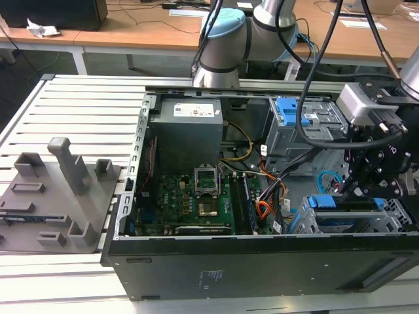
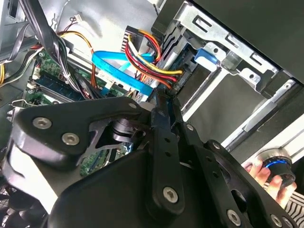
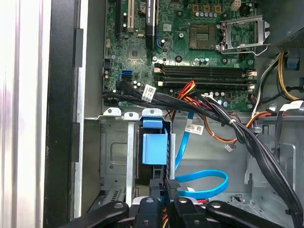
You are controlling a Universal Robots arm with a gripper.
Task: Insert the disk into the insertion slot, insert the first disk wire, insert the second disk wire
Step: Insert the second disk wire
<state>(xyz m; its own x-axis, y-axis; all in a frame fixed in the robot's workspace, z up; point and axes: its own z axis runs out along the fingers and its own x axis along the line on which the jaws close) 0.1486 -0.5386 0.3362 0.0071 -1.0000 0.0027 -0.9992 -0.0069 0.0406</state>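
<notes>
- Disk [image 1: 346, 210]: flat metal body in a bright blue plastic carrier, seated in the insertion slot [image 1: 399, 219], a low perforated grey cage at the open PC case's corner on the exterior view's right.
- Second disk wire [image 3: 205, 184]: thin, flat, light-blue, looped beside the cage; little free room between the cage, the black cable bundle [image 3: 223, 116] and the motherboard [image 3: 190, 52].
- End effector [image 2: 164, 102]: black fingers pinched nearly together at the disk's rear edge by the red-yellow-black power wires [image 2: 147, 57]; cannot tell whether anything is gripped.
</notes>
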